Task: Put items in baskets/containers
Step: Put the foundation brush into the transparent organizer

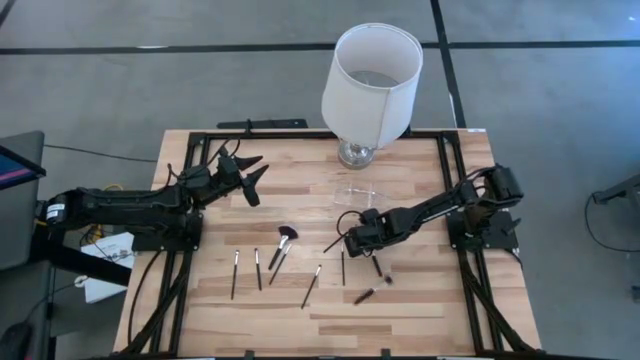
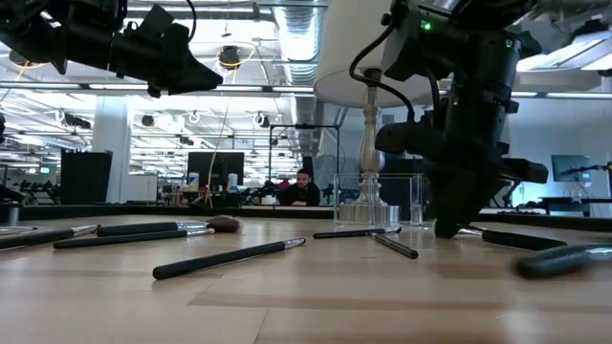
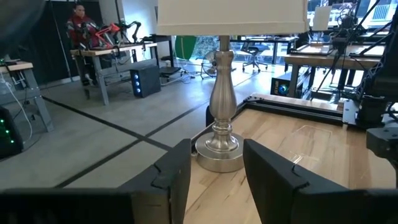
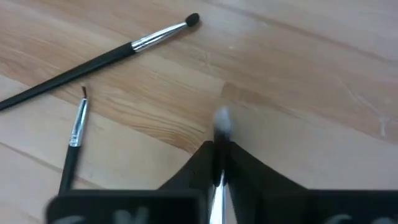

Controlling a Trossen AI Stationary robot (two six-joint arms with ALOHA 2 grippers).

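Two arms work over the wooden surface (image 1: 400, 290). The right claw (image 1: 350, 240) sits near the middle of the high view, low over the boards, and the right wrist view shows its fingers (image 4: 245, 171) pressed together on a slim brush (image 4: 219, 149), whose pale tip sticks out just past them. In the low view this claw (image 2: 448, 227) reaches down to the surface at right of centre.

The left claw (image 1: 252, 177) hangs at the upper left of the surface, raised, its fingers (image 3: 177, 174) spread apart with nothing between them; past them the left wrist view shows the metal base of the lamp (image 3: 219, 146).

The clear tray (image 1: 356, 193) lies just above the right claw in the high view, below the lamp's white shade (image 1: 372, 80), and is faint against the wood. Nothing lies in it.

The other brushes lie loose in the lower middle of the high view: a fan brush (image 1: 283, 245) left of the right claw, two thin brushes (image 1: 246, 270) further left, another brush (image 1: 312, 285) below centre, and a short brush (image 1: 370, 293) lower right of the claw. All are apart from the tray.

A person (image 2: 302, 188) sits far back in the room in the low view.
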